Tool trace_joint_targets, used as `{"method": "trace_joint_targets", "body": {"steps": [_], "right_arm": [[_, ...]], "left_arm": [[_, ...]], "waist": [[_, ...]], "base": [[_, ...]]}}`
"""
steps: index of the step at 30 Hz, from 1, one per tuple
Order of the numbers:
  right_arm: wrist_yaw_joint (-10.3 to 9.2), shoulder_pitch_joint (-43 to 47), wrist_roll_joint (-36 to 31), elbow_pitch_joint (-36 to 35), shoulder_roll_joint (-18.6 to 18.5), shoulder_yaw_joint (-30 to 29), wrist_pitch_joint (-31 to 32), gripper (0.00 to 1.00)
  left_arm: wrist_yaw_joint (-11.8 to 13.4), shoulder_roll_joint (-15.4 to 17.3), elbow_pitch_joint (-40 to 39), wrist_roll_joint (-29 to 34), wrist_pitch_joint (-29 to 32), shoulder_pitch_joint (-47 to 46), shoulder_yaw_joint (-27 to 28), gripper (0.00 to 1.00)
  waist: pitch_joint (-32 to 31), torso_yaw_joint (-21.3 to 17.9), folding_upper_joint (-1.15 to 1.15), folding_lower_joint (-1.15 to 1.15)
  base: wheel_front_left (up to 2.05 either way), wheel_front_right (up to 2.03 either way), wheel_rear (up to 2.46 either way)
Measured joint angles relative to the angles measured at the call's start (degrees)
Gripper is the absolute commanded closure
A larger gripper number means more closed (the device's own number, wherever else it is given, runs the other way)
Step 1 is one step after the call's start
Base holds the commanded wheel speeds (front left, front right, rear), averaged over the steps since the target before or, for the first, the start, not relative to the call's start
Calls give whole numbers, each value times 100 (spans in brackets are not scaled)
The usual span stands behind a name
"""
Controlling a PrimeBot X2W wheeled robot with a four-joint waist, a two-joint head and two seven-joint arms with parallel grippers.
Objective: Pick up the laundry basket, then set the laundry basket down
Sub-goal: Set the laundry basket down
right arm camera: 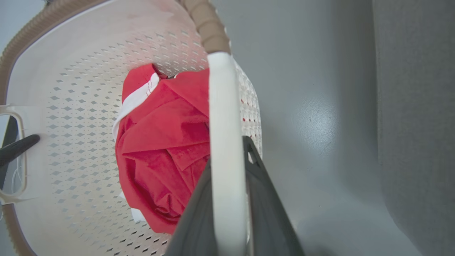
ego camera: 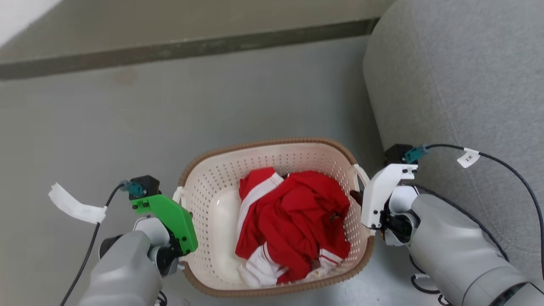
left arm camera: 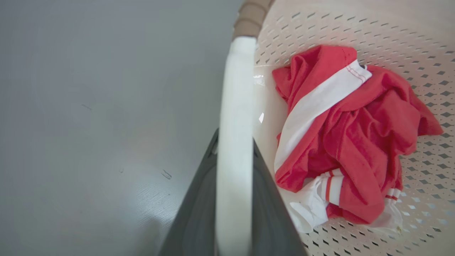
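at the left tool (left arm camera: 234,139), the jaws are clamped on the left handle (left arm camera: 236,89) of the basket (ego camera: 272,143). the basket spans from this tool across to the right tool (right arm camera: 227,151), likewise clamped on the right handle (right arm camera: 220,99). stiff plastic, likely light with few clothes (ego camera: 293,212); the handles look the right hold, raised level together.

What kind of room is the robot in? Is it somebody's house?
Probably a room in a home, maybe a living room. There is a laundry basket holding red and white clothes, a gray fabric-covered seat beside it, and a smooth gray floor.
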Motion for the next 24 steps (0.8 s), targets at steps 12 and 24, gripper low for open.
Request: {"method": "trace_joint_targets", "body": {"steps": [12, 24], "right_arm": [[0, -577, -14, -55, -57, -10, -333, 100], [1, -1172, -166, -110, -105, -45, -847, 100]], "left_arm": [[18, 24, -58, 58, -455, -567, 78, 100], [51, 96, -158, 188, -749, -1251, 116, 100]], "waist": [[924, 14, 0, 0], [1819, 39, 0, 1]], "base": [[0, 0, 0], [0, 0, 0]]}}
